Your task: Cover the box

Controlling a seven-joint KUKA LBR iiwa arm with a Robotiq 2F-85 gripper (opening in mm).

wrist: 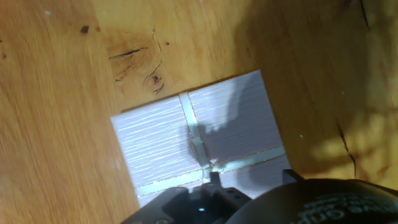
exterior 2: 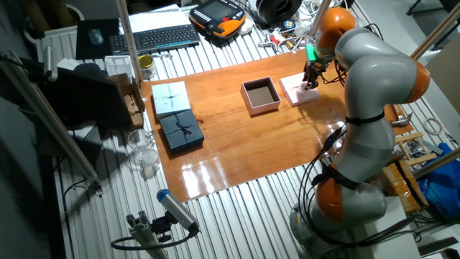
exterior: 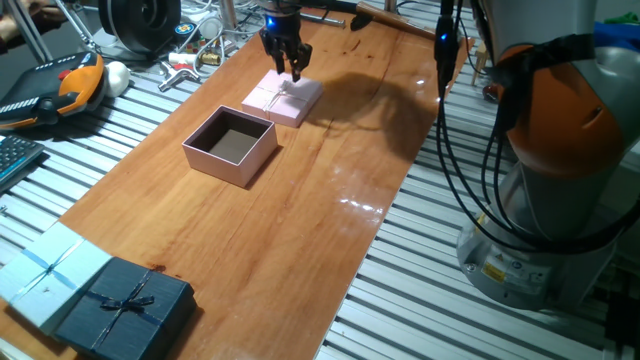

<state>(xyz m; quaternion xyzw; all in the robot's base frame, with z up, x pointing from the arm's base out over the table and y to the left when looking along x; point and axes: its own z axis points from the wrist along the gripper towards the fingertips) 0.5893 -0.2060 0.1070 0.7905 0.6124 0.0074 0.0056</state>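
Note:
The box (exterior: 222, 160) is pale pink, open, with a dark brownish inside, and stands on the wooden table; it also shows in the other fixed view (exterior 2: 262, 108). Its flat pale-pink lid (exterior: 283, 100) with a thin ribbon cross lies just behind it, apart from it, and shows in the other fixed view (exterior 2: 297, 92) and fills the lower middle of the hand view (wrist: 199, 143). My gripper (exterior: 290, 68) hangs just above the lid's far part, fingers pointing down, open and empty; it also shows in the other fixed view (exterior 2: 310, 79). The fingertips are at the bottom edge of the hand view.
A dark navy box with a bow (exterior: 125, 305) and a light blue ribboned box (exterior: 50, 270) sit at the table's near left corner. An orange control pendant (exterior: 60, 85), cables and tools lie beyond the far edge. The robot base (exterior: 560, 150) stands to the right.

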